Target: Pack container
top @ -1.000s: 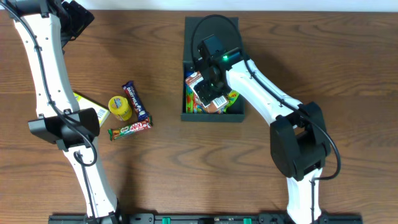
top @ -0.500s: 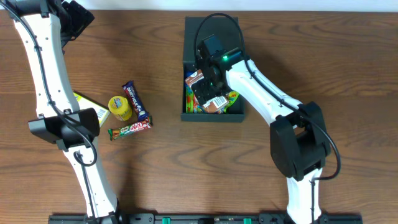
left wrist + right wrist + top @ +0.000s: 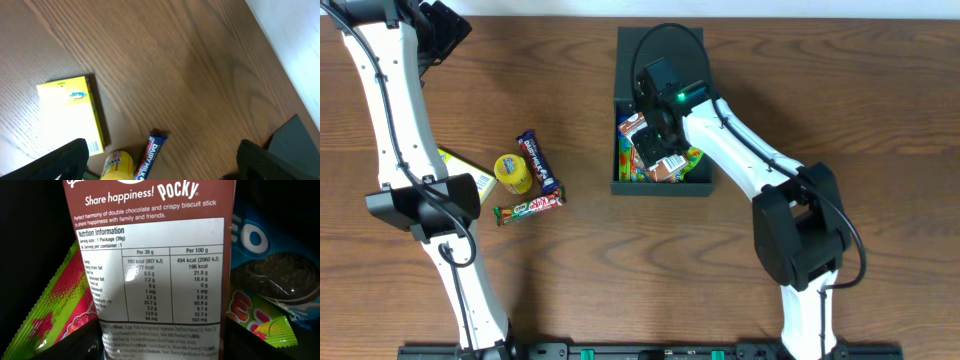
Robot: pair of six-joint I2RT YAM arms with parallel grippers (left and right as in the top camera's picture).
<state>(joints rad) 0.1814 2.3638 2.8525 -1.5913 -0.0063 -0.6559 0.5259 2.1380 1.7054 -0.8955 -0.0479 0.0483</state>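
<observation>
Right now the right claw [image 3: 660, 148] is down inside the container [image 3: 660, 187], the dark teal box that sits open toward the far side of the tabletop [image 3: 840, 80], a little right of the middle. Its fingers [image 3: 85, 340] are part open at either edge of a brown Pocky box [image 3: 152, 275], whose nutrition panel fills the wrist view. An Oreo packet [image 3: 265, 265] lies just to one side of the box and a green and red sweet wrapper [image 3: 55, 315] to the other. The left claw [image 3: 442, 35] hangs high over the far left corner, spread wide with nothing in it. Below it, well apart from the container, lie a flat yellow carton [image 3: 70, 112], a yellow tub [image 3: 117, 165], a blue Dairy Milk bar [image 3: 150, 157] just beside the tub, and a red and green bar [image 3: 530, 207].
</observation>
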